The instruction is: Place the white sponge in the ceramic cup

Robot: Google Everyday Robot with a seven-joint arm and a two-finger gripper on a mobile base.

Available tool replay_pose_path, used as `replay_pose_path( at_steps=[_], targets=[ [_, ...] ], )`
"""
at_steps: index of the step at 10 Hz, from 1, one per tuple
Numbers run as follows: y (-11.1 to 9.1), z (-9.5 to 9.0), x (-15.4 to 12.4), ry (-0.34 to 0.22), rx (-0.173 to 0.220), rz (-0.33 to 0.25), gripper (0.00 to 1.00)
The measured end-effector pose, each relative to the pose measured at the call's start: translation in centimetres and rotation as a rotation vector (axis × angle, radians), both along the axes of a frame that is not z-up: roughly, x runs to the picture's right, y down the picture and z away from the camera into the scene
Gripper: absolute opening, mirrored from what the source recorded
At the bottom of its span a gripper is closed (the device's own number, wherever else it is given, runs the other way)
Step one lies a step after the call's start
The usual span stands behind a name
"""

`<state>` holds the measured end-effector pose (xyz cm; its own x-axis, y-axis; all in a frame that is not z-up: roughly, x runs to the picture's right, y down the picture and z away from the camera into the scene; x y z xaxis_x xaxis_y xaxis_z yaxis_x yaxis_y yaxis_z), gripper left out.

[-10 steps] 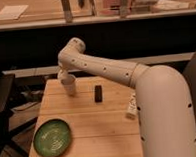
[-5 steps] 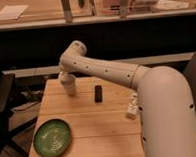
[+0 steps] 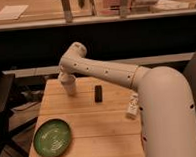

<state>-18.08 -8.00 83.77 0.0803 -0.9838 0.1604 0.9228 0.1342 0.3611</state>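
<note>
The ceramic cup (image 3: 70,88) is small and off-white and stands upright at the back left of the wooden table (image 3: 89,128). My gripper (image 3: 66,78) is at the end of the white arm (image 3: 106,72), right over the cup's rim but well above it, not touching it. It hides part of the cup's mouth. I cannot make out a white sponge in the gripper or in the cup. A white oblong thing (image 3: 132,107) lies on the table's right side against the arm; I cannot tell whether it is the sponge.
A small black block (image 3: 98,93) lies right of the cup. A green ribbed plate (image 3: 52,138) sits at the front left corner. Dark furniture (image 3: 3,104) stands left of the table. A counter edge (image 3: 88,21) runs behind it.
The arm and gripper have stayed at the cup with hardly any movement. Nothing else on the table has moved.
</note>
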Motion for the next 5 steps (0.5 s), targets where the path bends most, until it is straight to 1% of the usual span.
replay_pose_path(
  at_steps=[2, 4, 5],
  targets=[
    [0.19, 0.06, -0.13, -0.003, 0.002, 0.001, 0.37],
    [0.31, 0.08, -0.13, -0.005, 0.004, 0.003, 0.38],
    [0.38, 0.09, -0.09, -0.006, 0.005, 0.007, 0.46]
  ],
)
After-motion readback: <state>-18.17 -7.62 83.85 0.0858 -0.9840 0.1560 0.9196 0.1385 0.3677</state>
